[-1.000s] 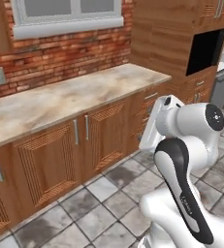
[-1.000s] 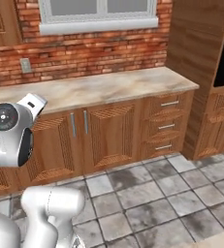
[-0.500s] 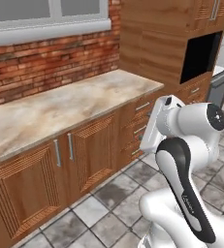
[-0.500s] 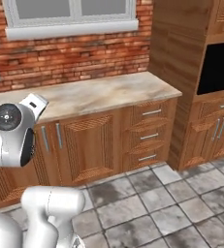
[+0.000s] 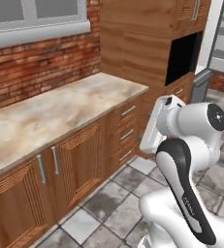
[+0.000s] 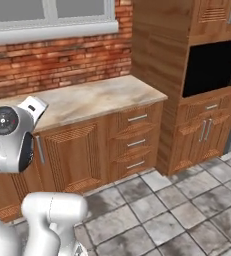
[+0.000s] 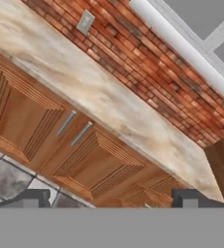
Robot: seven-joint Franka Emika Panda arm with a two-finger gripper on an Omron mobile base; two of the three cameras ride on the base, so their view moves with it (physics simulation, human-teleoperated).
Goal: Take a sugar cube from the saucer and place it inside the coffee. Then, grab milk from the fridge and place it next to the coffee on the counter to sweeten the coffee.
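Observation:
The counter is a bare stretch of beige marble over brown cabinets, also seen in the right base view and the hand view. My arm is folded close to the base, with the white hand held in front of the drawer stack. In the hand view my gripper is open, its two dark fingertips wide apart with nothing between them. A pale grey appliance with shelf lines, the fridge, shows at the far right. The sugar cube, saucer, coffee and milk are out of view.
A tall wooden cabinet with a black microwave opening stands at the counter's right end. A brick wall with a window and an outlet backs the counter. Grey floor tiles lie in front of the cabinets.
The whole scene has slid left in both base views, so the camera has turned to the right. The tall cabinet and the fridge edge have come nearer. The gripper has stayed open.

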